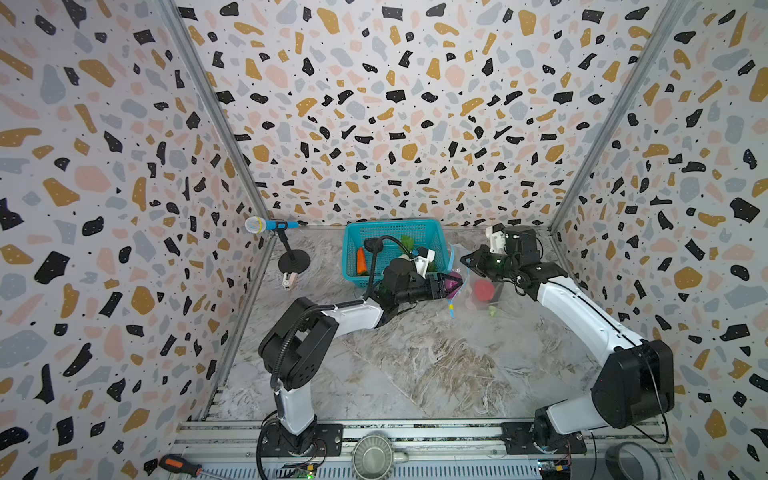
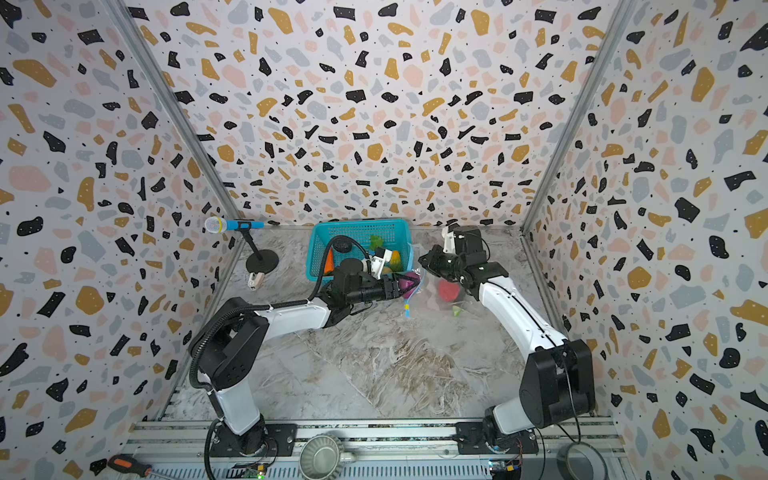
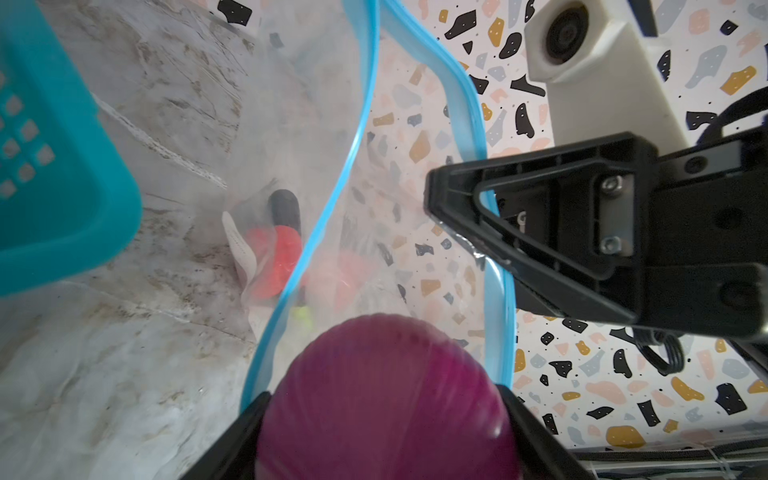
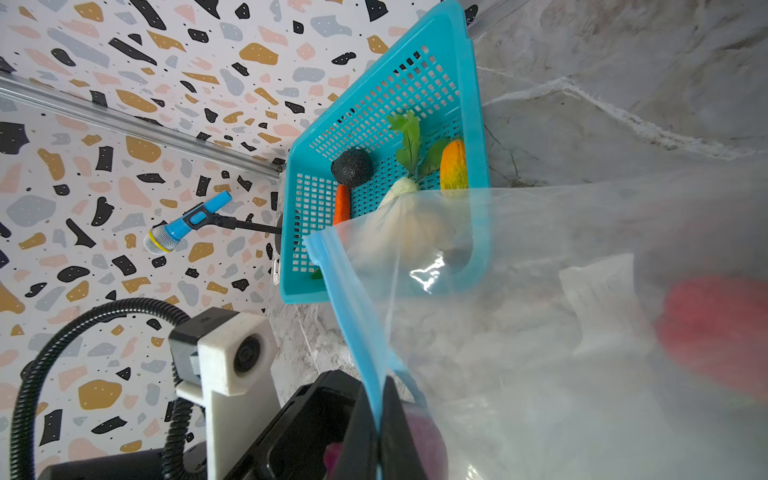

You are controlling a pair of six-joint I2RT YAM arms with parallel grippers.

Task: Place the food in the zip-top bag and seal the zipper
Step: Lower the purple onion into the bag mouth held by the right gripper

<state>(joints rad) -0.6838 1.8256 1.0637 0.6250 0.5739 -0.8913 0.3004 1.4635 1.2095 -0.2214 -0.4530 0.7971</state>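
My left gripper (image 1: 453,286) (image 3: 384,401) is shut on the purple onion (image 3: 382,399) (image 2: 405,284), right at the mouth of the zip-top bag (image 1: 478,297) (image 4: 540,332). The bag's mouth gapes between the two blue zipper (image 3: 332,191) (image 4: 349,299) strips. My right gripper (image 1: 464,262) (image 4: 380,399) is shut on one strip and holds that edge up. A red pepper (image 1: 482,287) (image 3: 282,257) and a dark eggplant (image 3: 284,205) lie inside the bag. The yellow slider (image 1: 450,309) hangs at the zipper's near end. Carrot (image 4: 341,203), radish (image 4: 399,195), corn (image 4: 454,166) and green leaves (image 4: 409,137) lie in the basket.
The teal mesh basket (image 1: 390,224) (image 4: 473,104) stands just left of the bag against the back wall. A toy microphone on a stand (image 1: 270,225) is at the back left. A screwdriver (image 1: 178,463), metal tin (image 1: 372,455) and tape roll (image 1: 627,459) lie along the front rail.
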